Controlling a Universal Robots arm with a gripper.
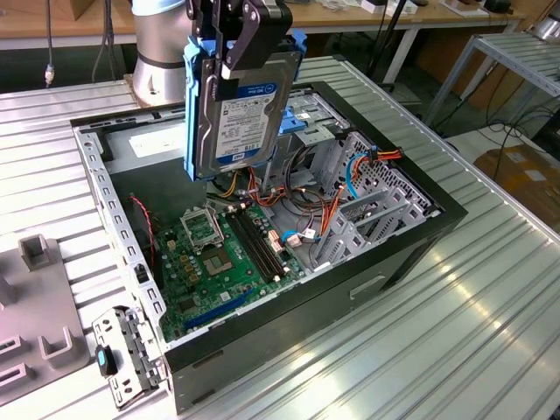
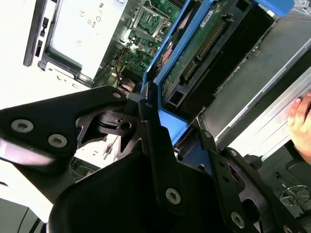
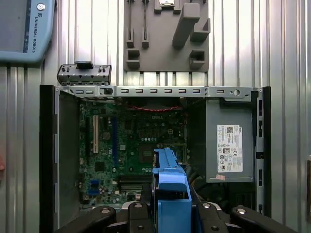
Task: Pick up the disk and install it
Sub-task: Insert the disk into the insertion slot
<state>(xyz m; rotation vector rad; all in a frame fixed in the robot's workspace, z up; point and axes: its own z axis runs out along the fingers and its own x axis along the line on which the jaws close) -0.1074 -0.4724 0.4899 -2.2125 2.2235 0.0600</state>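
The disk hangs on edge above the open computer case, label facing out, blue carrier rails along its sides. My gripper is shut on its top end. In the second wrist view the disk shows its green circuit side and a blue rail, pinched between the black fingers. In the first wrist view the blue carrier of the disk sits between the gripper's links, over the motherboard. The metal drive cage lies to the exterior view's right of the disk.
Inside the case are the grey power-supply box, loose cables and the motherboard. A grey fixture plate and a metal bracket lie at the exterior view's left. A teach pendant and a hand are nearby.
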